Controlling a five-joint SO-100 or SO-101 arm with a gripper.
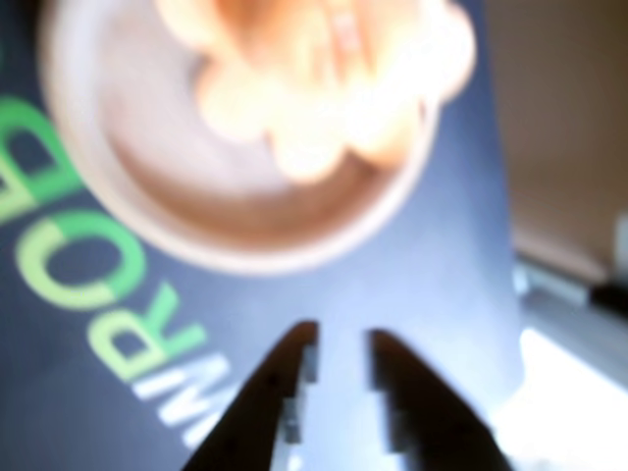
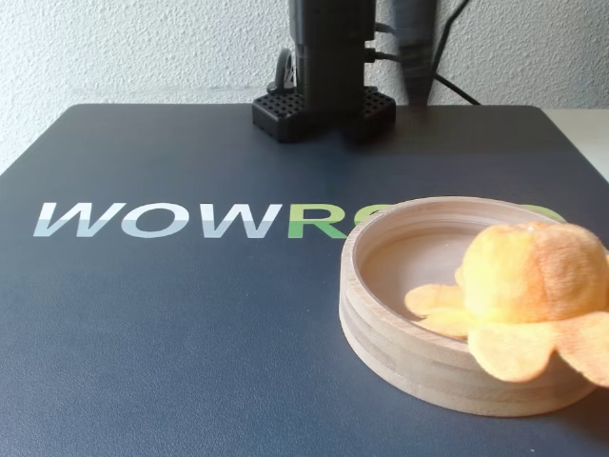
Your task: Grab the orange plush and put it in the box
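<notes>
The orange plush (image 2: 533, 286) lies in the box (image 2: 400, 343), a shallow round wooden tray at the right front of the mat. It sits against the tray's right side, with its flaps draped over the rim. The wrist view is blurred and shows the plush (image 1: 324, 78) inside the box (image 1: 196, 235) at the top of the picture. My gripper (image 1: 340, 339) is below them in that view, apart from both, open by a narrow gap with nothing between its dark fingers. The fixed view shows only part of the gripper, at the top edge.
A dark mat (image 2: 171, 324) with WOWROBO lettering (image 2: 162, 219) covers the table. The arm's black base (image 2: 324, 105) stands at the mat's far edge before a white wall, with cables behind it. In the wrist view, pale surfaces lie beyond the mat's right edge (image 1: 505, 294).
</notes>
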